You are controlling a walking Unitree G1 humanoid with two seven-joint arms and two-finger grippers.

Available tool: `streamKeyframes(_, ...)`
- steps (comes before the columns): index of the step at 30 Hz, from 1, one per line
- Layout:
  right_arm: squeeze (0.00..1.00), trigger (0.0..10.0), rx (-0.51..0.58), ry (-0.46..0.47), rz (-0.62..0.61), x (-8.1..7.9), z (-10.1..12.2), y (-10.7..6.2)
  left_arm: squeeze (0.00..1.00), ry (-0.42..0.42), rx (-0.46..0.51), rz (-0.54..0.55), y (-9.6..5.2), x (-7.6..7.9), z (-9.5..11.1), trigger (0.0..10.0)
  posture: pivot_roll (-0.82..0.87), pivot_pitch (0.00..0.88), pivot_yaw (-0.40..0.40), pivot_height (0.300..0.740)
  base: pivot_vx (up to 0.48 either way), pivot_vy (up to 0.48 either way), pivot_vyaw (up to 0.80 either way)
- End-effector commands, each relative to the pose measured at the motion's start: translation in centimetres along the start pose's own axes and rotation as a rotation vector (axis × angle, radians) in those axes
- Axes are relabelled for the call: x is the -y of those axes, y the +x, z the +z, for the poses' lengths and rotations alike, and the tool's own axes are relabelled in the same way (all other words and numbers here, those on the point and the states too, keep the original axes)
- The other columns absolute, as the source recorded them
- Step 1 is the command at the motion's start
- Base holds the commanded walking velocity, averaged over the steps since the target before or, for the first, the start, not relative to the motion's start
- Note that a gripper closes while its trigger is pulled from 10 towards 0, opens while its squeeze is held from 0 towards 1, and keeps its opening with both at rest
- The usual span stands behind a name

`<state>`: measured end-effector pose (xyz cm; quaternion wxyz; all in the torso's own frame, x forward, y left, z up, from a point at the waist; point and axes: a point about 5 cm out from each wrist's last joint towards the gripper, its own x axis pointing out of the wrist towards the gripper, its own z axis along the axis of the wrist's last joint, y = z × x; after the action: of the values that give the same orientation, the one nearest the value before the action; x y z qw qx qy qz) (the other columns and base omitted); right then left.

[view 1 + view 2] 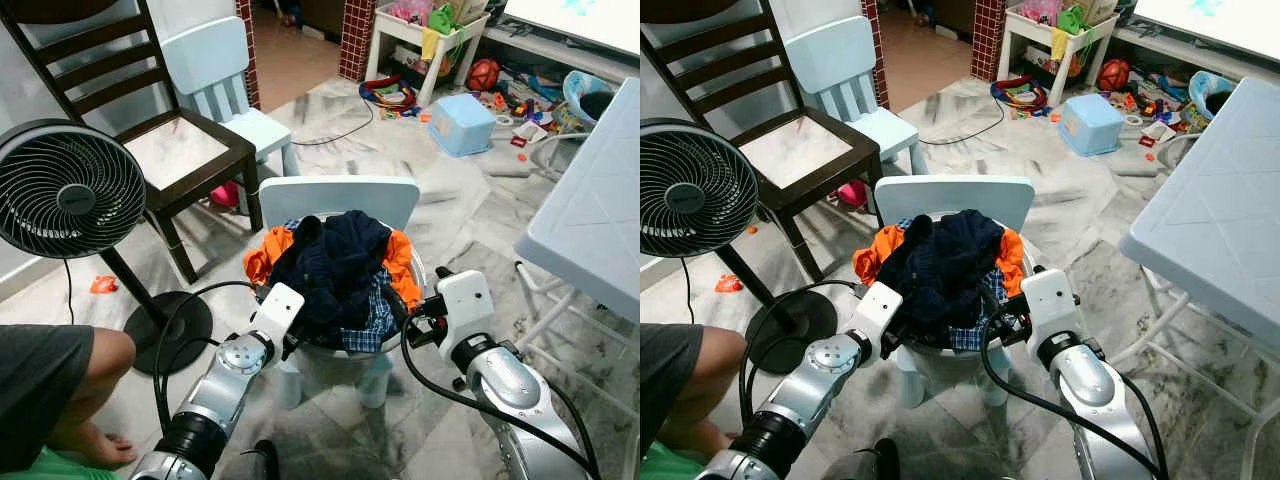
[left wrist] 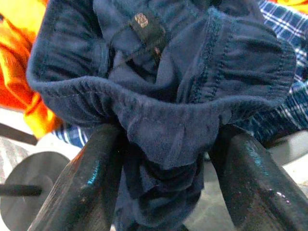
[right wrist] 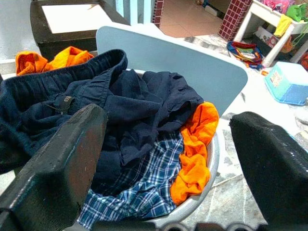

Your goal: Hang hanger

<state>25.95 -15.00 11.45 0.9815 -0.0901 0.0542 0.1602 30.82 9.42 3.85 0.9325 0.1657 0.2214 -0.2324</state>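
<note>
A white basin heaped with clothes stands on a small light blue chair. A navy garment lies on top, over an orange one and a blue plaid one. My left gripper is at the basin's near left side. In the left wrist view a bunched fold of the navy garment sits pinched in my left gripper. My right gripper stands open at the basin's right rim, and my right gripper holds nothing. I see no hanger.
A standing fan and its cable are at my left, with a dark wooden chair and a second light blue chair behind. A white table stands close on the right. A person's leg is at the lower left. Toys litter the far floor.
</note>
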Motion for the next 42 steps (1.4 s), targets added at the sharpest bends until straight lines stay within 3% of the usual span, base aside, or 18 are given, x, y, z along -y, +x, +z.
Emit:
streamKeyframes(1, 0.00, 10.0, -0.018, -0.006, 0.002, 0.1, -0.4, -0.1, 0.00, 0.004, 0.004, -0.001, 0.1, -0.1, 0.0, 2.6, -0.05, 0.124, -0.016, 0.740, 0.000, 0.000, 0.00)
streamKeyframes(2, 0.00, 10.0, -0.018, -0.006, 0.003, 0.1, -0.4, -0.1, 0.00, 0.004, 0.006, -0.006, 0.2, 0.0, 0.0, 0.0, -0.05, 0.125, -0.015, 0.740, 0.000, 0.000, 0.00)
streamKeyframes(9, 0.00, 10.0, -0.039, 0.031, 0.163, -1.6, -0.7, -0.8, 0.00, 0.026, 0.039, -0.032, 0.3, 0.5, 0.0, 0.0, -0.05, 0.126, -0.014, 0.740, 0.000, 0.000, 0.00)
streamKeyframes(10, 0.00, 10.0, -0.056, 0.010, 0.234, -2.4, -1.0, -1.2, 0.00, 0.028, 0.046, -0.045, 0.3, 0.7, 0.0, 0.0, -0.05, 0.125, -0.014, 0.740, 0.000, 0.000, 0.00)
streamKeyframes(12, 0.00, 10.0, -0.069, -0.011, 0.260, -2.7, -1.3, -1.3, 0.00, 0.033, 0.051, -0.055, 0.3, 0.9, -0.2, 0.0, -0.05, 0.125, -0.016, 0.740, 0.000, 0.000, 0.00)
streamKeyframes(27, 0.00, 10.0, -0.100, -0.060, 0.292, -2.7, -2.0, -1.5, 0.00, 0.124, 0.089, -0.024, -0.8, 0.6, -1.0, 0.0, -0.03, 0.103, -0.033, 0.740, 0.000, 0.000, 0.00)
streamKeyframes(34, 0.00, 10.0, -0.093, -0.082, 0.305, -2.6, -1.8, -1.0, 0.00, 0.137, 0.163, 0.035, -1.4, 0.2, 0.1, 0.0, -0.02, 0.097, -0.044, 0.740, 0.000, 0.000, 0.00)
streamKeyframes(42, 0.00, 10.0, -0.095, -0.091, 0.302, -2.7, -2.0, -1.1, 0.00, 0.129, 0.286, 0.160, -3.1, -1.1, 1.9, 0.0, -0.02, 0.095, -0.042, 0.740, 0.000, 0.000, 0.00)
